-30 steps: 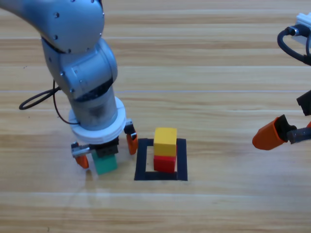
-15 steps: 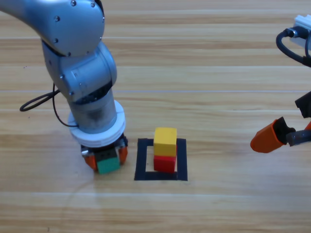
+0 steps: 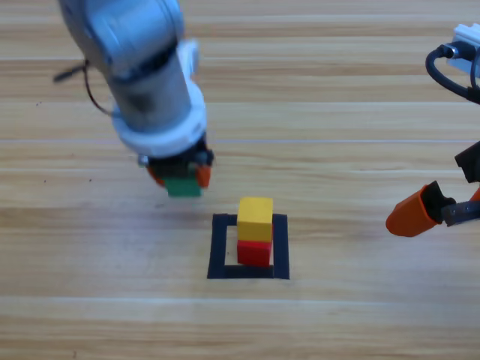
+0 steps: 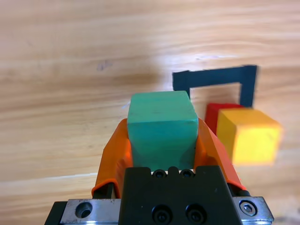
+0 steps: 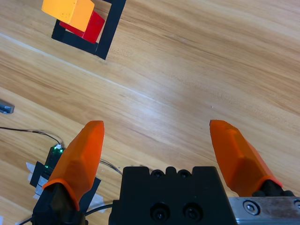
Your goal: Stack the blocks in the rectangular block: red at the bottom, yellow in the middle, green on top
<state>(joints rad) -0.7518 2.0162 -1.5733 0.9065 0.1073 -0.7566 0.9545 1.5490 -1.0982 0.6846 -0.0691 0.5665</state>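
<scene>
From above, my left gripper (image 3: 178, 175) is mostly hidden under its own wrist, with only a sliver of the green cube (image 3: 183, 187) peeking out below it; my left wrist camera shows what that angle hides, both orange jaws pressed flat against opposite sides of the green cube (image 4: 161, 129), which sits raised off the wooden table (image 3: 337, 135). The cube is plain teal-green with slightly scuffed faces and soft edges. It hangs up and to the left of the black tape square (image 3: 218, 247), apart from it. Inside that square the red cube (image 3: 254, 253) rests on the table with the yellow cube (image 3: 255, 218) stacked on it, the pair nearer the square's right side. My right gripper (image 5: 161, 154) waits at the table's right edge, jaws spread wide and holding nothing.
</scene>
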